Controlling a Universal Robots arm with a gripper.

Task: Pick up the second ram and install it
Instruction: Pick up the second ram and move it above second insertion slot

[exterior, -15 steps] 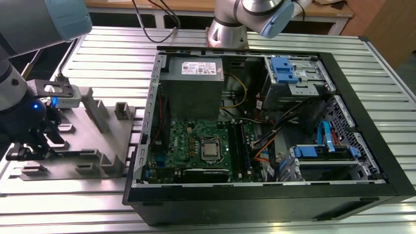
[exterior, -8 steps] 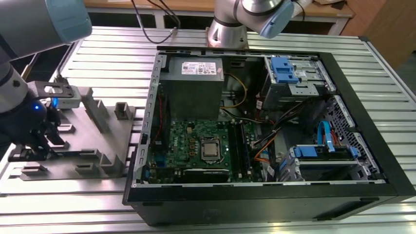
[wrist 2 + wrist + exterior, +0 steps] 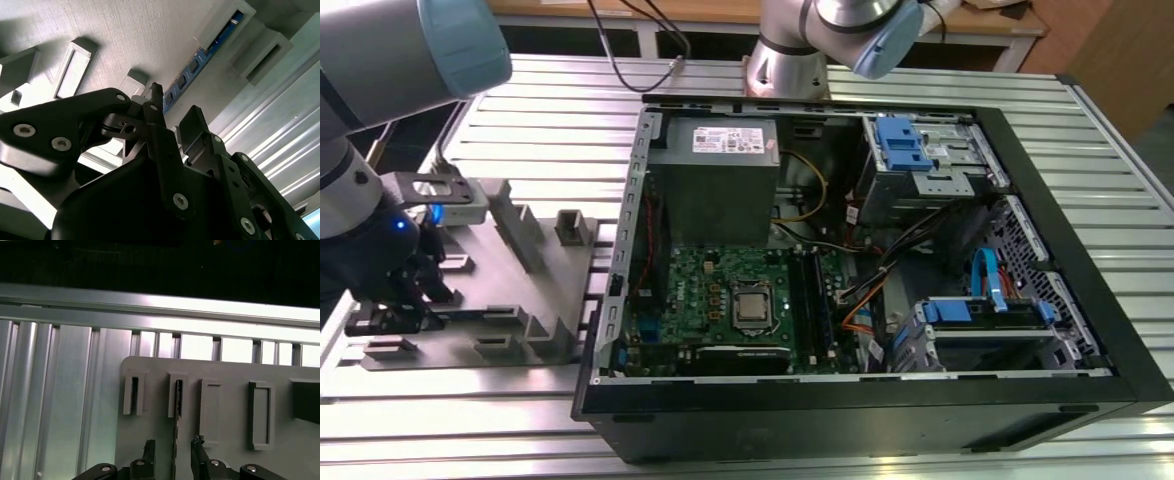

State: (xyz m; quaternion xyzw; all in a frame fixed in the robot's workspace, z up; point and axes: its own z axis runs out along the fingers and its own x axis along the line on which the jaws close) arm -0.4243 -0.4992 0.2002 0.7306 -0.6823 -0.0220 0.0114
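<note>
The second ram [image 3: 177, 397] is, by my judgement, light, thin and stiff but fragile. It is a bare board that should not be bent or twisted, and the contacts along one long edge are best left untouched. The sound hold is a gentle pinch across its two flat faces near mid-length, square to the board. In the second wrist view the second ram [image 3: 197, 62] is a long, narrow dark blue strip with small dark chips along it; edge-on in the first wrist view it is a thin dark line. It stands on edge in a slot of the grey fixture block [image 3: 520, 290], which lies on the slatted metal tabletop [image 3: 520, 110] at the exterior view's left of the open computer case [image 3: 854, 425]. The end effector [image 3: 173, 446] hangs over it, fingers apart, one on each side of the strip, not clamped.
</note>
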